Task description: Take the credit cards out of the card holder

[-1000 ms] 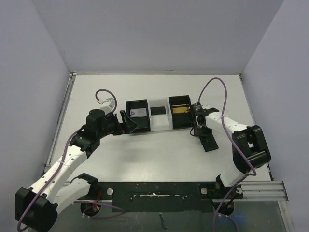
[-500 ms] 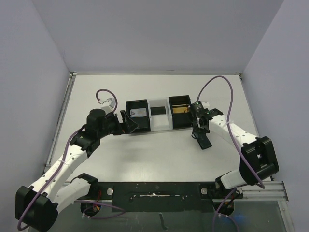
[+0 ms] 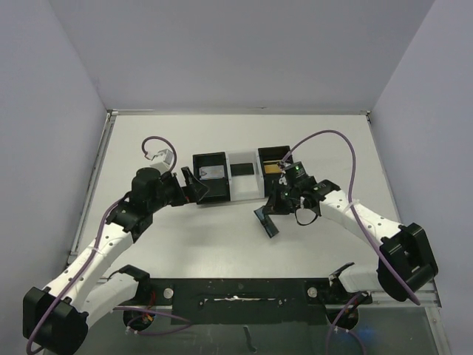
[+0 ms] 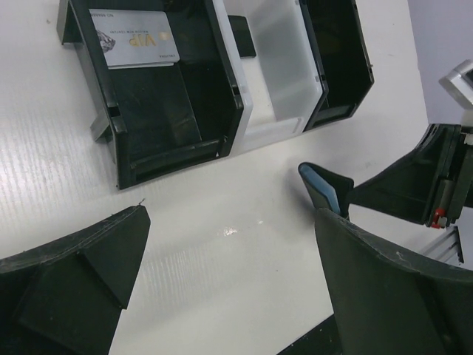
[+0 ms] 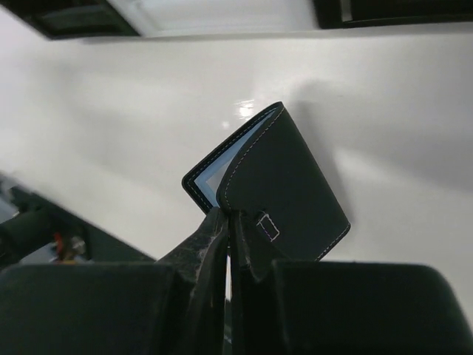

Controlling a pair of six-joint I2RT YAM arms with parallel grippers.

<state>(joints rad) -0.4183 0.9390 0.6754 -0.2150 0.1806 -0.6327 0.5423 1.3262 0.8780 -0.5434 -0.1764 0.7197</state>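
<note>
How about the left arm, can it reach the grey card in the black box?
Probably yes. The left gripper is open right beside the open-topped black box, and nothing covers the grey card lying inside it.

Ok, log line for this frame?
left gripper: open, by left bin | right gripper: shut on holder | grey card: in left bin | gold card: in right bin

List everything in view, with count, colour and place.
card holder: one, black, blue-grey inside, in front of the boxes
grey card: one, pale grey, in left black box
gold card: one, gold-tan, in right black box
white tray: one, white, between the two black boxes
small black rectangle: one, black, in white tray
table: one, white, under all
left gripper: one, black, open, near left black box
right gripper: one, black, shut on card holder
</note>
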